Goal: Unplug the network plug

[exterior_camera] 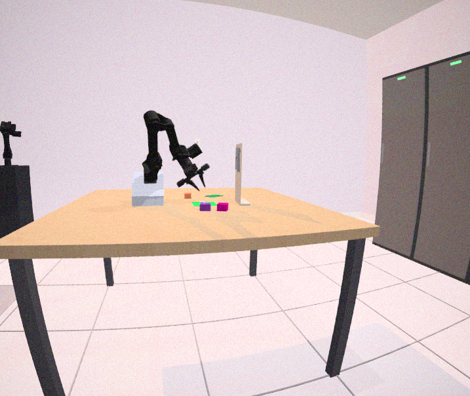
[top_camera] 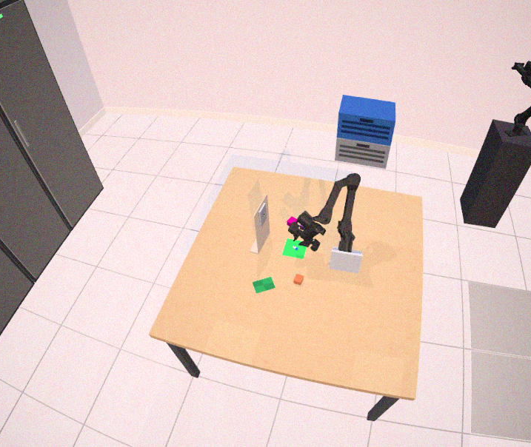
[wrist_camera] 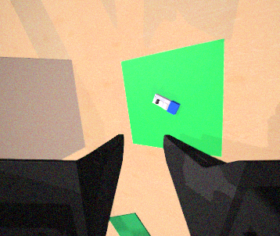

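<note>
Plug [wrist_camera: 166,104] lies inside marked square [wrist_camera: 194,74]; claw [wrist_camera: 141,141] hangs above, spread, holding nothing.

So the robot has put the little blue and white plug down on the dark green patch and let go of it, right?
Not quite: the plug lies released on the bright green square, not the dark green patch. The wrist view shows it, with the gripper open above.
</note>
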Available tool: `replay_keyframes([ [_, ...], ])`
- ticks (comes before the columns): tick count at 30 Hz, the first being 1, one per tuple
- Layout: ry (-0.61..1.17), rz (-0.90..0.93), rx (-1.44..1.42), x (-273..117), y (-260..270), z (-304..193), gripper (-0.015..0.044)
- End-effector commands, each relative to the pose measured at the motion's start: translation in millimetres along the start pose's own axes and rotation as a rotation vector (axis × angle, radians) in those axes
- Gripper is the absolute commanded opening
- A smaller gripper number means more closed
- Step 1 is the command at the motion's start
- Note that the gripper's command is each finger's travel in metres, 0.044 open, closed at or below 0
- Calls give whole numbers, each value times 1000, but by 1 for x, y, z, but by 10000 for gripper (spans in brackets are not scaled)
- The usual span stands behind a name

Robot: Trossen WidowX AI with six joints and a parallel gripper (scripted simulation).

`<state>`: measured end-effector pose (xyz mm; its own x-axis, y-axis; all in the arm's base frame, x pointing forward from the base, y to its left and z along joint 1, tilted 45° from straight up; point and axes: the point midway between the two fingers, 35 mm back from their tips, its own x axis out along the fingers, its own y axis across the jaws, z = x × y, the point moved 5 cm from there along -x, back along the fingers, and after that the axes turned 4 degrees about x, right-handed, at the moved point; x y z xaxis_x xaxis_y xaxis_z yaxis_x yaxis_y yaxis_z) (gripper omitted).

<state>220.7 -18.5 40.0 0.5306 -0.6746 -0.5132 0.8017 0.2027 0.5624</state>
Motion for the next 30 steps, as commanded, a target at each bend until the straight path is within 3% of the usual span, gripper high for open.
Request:
replay_keyframes([
  [1, -3, 9, 14, -4, 6, 1, 156],
  [30, -9, 16, 11, -28, 18, 3, 156],
])
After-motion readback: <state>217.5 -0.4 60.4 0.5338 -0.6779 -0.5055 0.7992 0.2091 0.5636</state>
